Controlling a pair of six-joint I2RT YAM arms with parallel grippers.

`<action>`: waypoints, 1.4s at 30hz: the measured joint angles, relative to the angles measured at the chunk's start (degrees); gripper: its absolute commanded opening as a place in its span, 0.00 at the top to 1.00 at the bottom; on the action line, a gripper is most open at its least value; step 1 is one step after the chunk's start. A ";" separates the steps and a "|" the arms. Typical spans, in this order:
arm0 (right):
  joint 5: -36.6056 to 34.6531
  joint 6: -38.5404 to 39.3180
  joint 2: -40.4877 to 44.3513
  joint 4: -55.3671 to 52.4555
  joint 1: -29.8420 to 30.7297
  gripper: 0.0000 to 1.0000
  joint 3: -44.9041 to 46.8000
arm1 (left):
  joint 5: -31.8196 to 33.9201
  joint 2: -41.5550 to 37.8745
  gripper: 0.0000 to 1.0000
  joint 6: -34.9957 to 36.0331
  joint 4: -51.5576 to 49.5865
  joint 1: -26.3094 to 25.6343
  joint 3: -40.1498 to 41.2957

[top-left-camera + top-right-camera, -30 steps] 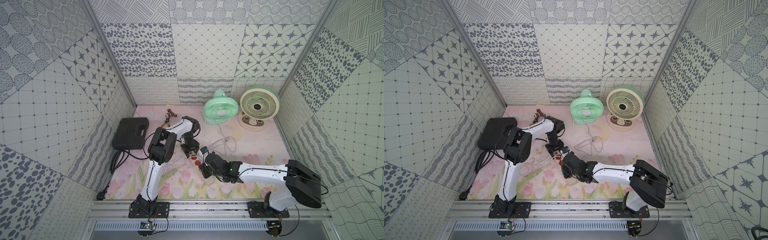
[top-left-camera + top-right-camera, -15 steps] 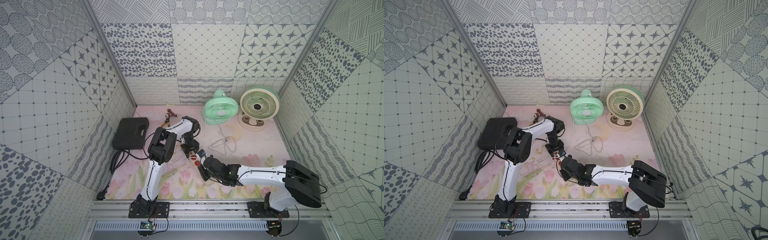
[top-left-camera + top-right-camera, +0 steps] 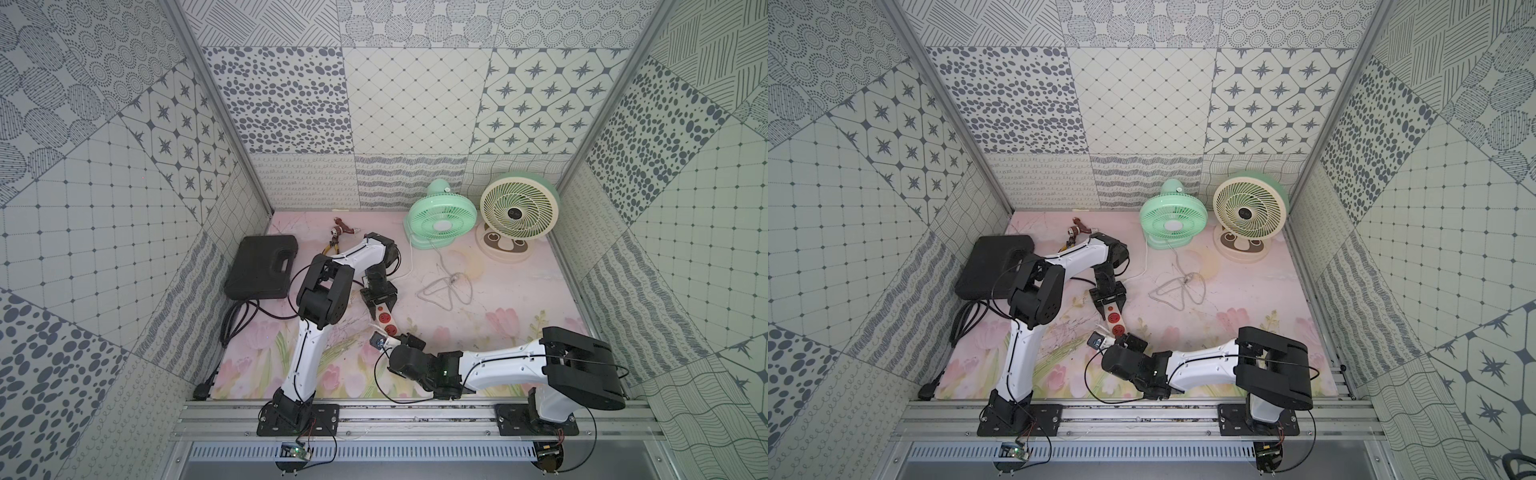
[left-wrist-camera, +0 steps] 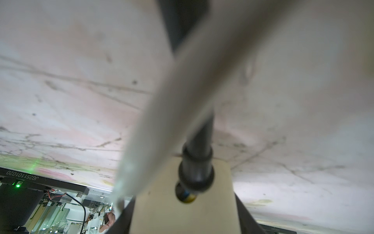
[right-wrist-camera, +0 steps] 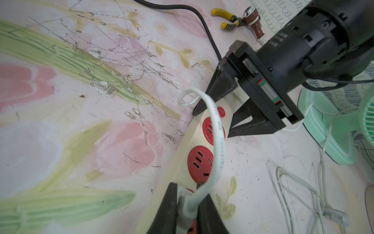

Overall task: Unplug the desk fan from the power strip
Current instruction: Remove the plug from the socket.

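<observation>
Crossing the power strip, white cord.

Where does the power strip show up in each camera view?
Top view: power strip just below picture centre.
Top view: power strip below centre, slightly left.
Left wrist: its beige end, bottom centre.
Right wrist: diagonal from centre to bottom edge.
Shared landmark: left gripper clamped on its switch end.

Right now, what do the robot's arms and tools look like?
The left arm and right arm are white shells with black joints and thin black cables looping outside. The left tool and right tool are black with two wedge-shaped fingers; the left's body shows red and green marks.
</observation>
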State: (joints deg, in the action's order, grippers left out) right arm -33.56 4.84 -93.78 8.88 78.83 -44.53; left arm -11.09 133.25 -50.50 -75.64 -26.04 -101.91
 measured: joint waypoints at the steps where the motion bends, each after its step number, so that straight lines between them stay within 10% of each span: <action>1: -0.09 0.24 0.00 0.07 0.02 1.00 0.00 | 0.02 0.00 1.00 0.00 0.00 0.00 0.00; 14: 3.82 -5.60 1.99 -0.92 -2.93 1.00 0.57 | 0.09 -1.57 1.00 -0.39 2.69 0.00 2.69; 29: 25.59 -33.29 11.19 -1.29 -16.70 1.00 7.32 | -1.31 -3.98 1.00 -9.38 6.03 -0.02 6.19; 42: 27.61 -29.33 11.23 3.26 -16.94 1.00 9.53 | 2.08 -6.12 1.00 -10.82 8.24 -1.57 7.91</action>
State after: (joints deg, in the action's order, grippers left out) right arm -5.96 -24.49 -82.54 12.14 61.89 -35.00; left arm -9.02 127.13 -61.32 -67.40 -27.62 -94.00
